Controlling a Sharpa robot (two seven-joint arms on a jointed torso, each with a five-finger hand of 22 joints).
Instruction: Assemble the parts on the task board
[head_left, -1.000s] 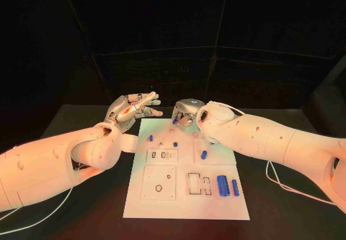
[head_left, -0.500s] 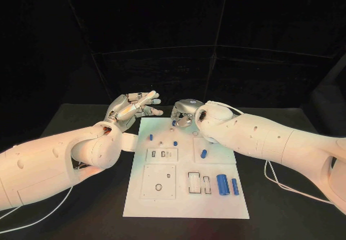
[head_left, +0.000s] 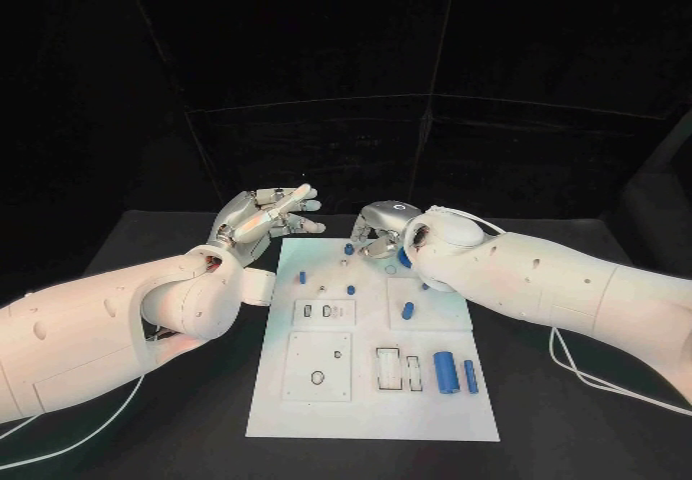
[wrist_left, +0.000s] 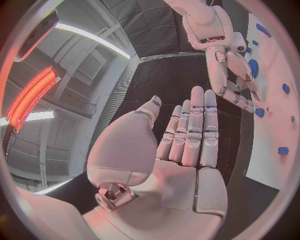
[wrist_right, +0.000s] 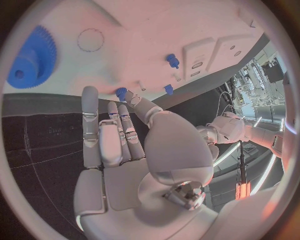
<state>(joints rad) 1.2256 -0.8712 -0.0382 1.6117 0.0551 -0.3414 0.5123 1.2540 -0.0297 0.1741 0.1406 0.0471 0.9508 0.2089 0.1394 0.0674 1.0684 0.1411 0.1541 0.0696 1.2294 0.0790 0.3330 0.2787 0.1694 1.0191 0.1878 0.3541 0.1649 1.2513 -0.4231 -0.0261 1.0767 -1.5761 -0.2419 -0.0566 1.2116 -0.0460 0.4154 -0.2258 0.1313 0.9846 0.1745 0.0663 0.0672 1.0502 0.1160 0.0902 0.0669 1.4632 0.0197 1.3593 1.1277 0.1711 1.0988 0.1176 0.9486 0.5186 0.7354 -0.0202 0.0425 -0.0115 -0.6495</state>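
The white task board (head_left: 372, 400) lies in the middle of the table. My right hand (head_left: 378, 232) hovers over its far end and holds nothing, its fingers open; the right wrist view shows a small blue peg (wrist_right: 121, 92) standing on the board (wrist_right: 144, 30) beside the thumb tip. A blue gear (head_left: 404, 257) lies on the board under that hand, and the same gear (wrist_right: 31, 60) sits beside a drawn circle. My left hand (head_left: 267, 218) floats off the far left corner, fingers straight, holding nothing. In the left wrist view its palm (wrist_left: 181, 150) faces my right hand (wrist_left: 234, 75).
Loose blue parts lie on the board: two small pegs (head_left: 303, 273) (head_left: 351, 290), a short piece (head_left: 408, 308), and a thick cylinder (head_left: 446, 372) beside a thin one (head_left: 470, 375) near the front right. Recessed slots (head_left: 389, 367) sit mid-board. Black table surrounds it.
My right hand has shifted slightly right and left the small blue peg standing at the board's far end. The left hand has barely moved.
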